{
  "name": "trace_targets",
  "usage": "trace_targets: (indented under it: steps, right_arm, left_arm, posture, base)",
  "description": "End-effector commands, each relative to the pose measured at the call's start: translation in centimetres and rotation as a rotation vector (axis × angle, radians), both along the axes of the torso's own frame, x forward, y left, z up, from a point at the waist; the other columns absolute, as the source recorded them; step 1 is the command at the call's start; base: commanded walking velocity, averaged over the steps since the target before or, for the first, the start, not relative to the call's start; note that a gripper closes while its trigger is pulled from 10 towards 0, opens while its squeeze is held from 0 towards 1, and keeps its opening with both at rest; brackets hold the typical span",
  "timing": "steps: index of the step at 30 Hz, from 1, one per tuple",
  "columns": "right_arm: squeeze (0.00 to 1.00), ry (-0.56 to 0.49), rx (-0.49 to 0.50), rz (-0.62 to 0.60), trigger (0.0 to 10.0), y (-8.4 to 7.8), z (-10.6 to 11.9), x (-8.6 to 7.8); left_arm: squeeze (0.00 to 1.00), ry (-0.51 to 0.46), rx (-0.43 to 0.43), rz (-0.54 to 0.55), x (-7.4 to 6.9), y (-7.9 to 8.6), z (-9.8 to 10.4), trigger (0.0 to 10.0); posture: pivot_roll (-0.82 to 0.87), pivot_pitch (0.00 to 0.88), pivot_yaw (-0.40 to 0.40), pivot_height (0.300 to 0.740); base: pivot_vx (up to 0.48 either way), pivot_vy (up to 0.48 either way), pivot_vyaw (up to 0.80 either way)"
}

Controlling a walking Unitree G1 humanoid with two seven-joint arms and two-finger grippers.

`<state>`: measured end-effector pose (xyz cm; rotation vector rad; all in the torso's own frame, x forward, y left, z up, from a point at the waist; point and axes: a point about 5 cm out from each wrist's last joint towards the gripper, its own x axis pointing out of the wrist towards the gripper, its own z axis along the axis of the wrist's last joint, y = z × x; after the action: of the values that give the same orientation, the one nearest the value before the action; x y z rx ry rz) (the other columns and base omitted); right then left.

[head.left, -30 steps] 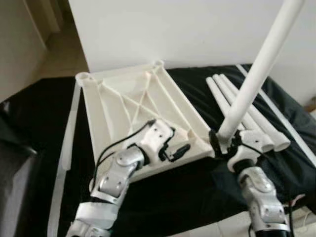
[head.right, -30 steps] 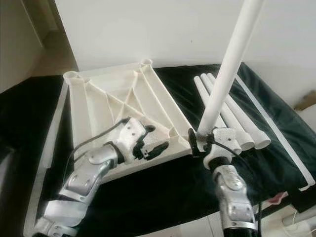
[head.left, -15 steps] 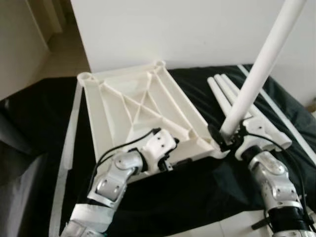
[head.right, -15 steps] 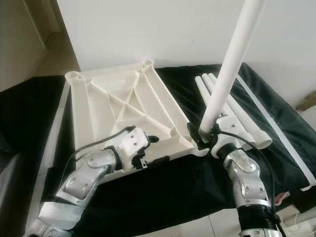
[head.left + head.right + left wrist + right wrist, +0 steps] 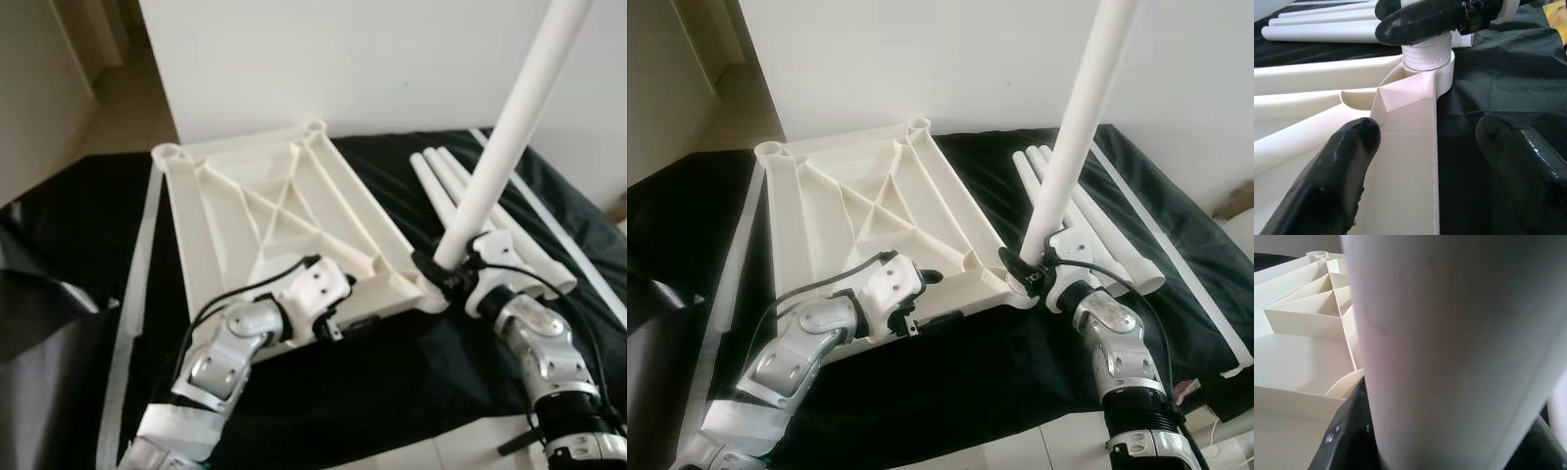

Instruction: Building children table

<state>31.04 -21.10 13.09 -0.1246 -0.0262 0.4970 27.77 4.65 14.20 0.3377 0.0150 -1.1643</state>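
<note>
The white plastic tabletop [image 5: 265, 211] lies upside down on a black cloth, ribs facing up. A long white table leg [image 5: 509, 117] stands nearly upright with its lower end in the near right corner socket [image 5: 1427, 56]. My right gripper [image 5: 1029, 274] is shut on the leg just above that socket. In the right wrist view the leg [image 5: 1449, 347] looms close beside the ribbed tabletop [image 5: 1298, 347]. My left gripper [image 5: 929, 297] is open at the tabletop's near rim. In the left wrist view it [image 5: 1430, 161] straddles that rim, one finger inside and one over the cloth.
Three spare legs [image 5: 1097, 230] lie side by side on the cloth to the right of the tabletop. A long white strip [image 5: 1176, 255] runs along the far right and another [image 5: 137, 274] along the left edge. A white wall stands behind.
My left gripper has shifted a little at the tabletop's near rim. My right forearm has swung rightwards while still holding the leg at the corner socket.
</note>
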Motion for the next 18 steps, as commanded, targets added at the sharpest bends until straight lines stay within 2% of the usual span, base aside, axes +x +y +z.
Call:
trace_targets:
  steps: [1,3,4,6,7,8,10,11,13,14,16,17,18]
  right_arm:
    - [0.00,0.042,0.012,-0.022,0.0,-0.4,-0.8,-0.3]
    - [0.00,0.050,0.022,-0.036,0.0,-0.5,-0.9,-0.4]
    - [0.00,0.056,0.026,-0.050,4.9,-0.6,-1.1,-0.4]
    - [0.00,0.056,0.026,-0.050,4.9,-0.6,-1.1,-0.4]
    - [0.00,0.067,0.033,-0.078,10.0,-0.6,-1.2,-0.4]
    - [0.00,0.067,0.033,-0.078,10.0,-0.6,-1.2,-0.4]
    - [0.00,0.112,0.028,-0.212,10.0,-0.5,-2.0,-0.5]
    - [0.00,0.112,0.028,-0.212,10.0,-0.5,-2.0,-0.5]
    - [0.00,0.144,0.084,-0.320,10.0,0.0,-2.5,-0.7]
    - [0.00,0.144,0.084,-0.320,10.0,0.0,-2.5,-0.7]
    - [0.00,0.152,0.156,-0.473,10.0,1.2,-2.7,-0.8]
    - [0.00,0.152,0.156,-0.473,10.0,1.2,-2.7,-0.8]
    - [0.00,0.151,0.176,-0.528,10.0,1.7,-2.7,-0.9]
  left_arm:
    - [0.00,-0.024,-0.003,0.030,0.0,-0.2,0.2,10.0]
    - [0.00,-0.022,-0.008,0.039,0.1,-0.2,0.2,10.0]
    - [0.00,-0.016,-0.022,0.056,0.3,-0.2,0.3,10.0]
    - [0.00,-0.016,-0.022,0.056,0.3,-0.2,0.3,10.0]
    - [0.00,-0.017,-0.049,0.087,0.7,-0.2,0.6,10.0]
    - [0.00,-0.017,-0.049,0.087,0.7,-0.2,0.6,10.0]
    - [0.00,-0.028,-0.076,0.186,1.7,-0.1,0.8,10.0]
    - [0.00,-0.028,-0.076,0.186,1.7,-0.1,0.8,10.0]
    - [0.00,-0.037,-0.065,0.247,2.2,0.2,0.4,10.0]
    - [0.00,-0.037,-0.065,0.247,2.2,0.2,0.4,10.0]
    - [0.00,0.004,-0.080,0.295,2.7,0.5,0.1,10.0]
    - [0.00,0.004,-0.080,0.295,2.7,0.5,0.1,10.0]
    - [0.00,0.025,-0.090,0.309,2.8,0.6,0.1,10.0]
  posture:
    - [-0.03,0.005,-0.039,0.740]
    - [-0.03,0.005,-0.039,0.740]
    - [-0.03,0.007,-0.042,0.740]
    - [-0.03,0.007,-0.042,0.740]
    - [-0.04,0.013,-0.045,0.740]
    - [-0.04,0.013,-0.045,0.740]
    - [-0.04,0.018,-0.046,0.740]
    - [-0.04,0.018,-0.046,0.740]
    - [-0.05,0.024,-0.041,0.740]
    - [-0.05,0.024,-0.041,0.740]
    - [-0.06,0.028,-0.035,0.740]
    - [-0.06,0.028,-0.035,0.740]
    - [-0.06,0.028,-0.032,0.740]
  base:
    - [0.000,0.000,0.00]
    - [0.000,0.000,0.00]
    - [0.000,0.000,0.00]
    - [0.000,0.000,0.00]
    - [0.000,0.000,0.00]
    - [0.000,0.000,0.00]
    - [0.000,0.000,0.00]
    - [0.000,0.000,0.00]
    - [0.000,0.000,0.00]
    - [0.000,0.000,0.00]
    - [0.000,0.000,0.00]
    - [0.000,0.000,0.00]
    - [0.000,0.000,0.00]
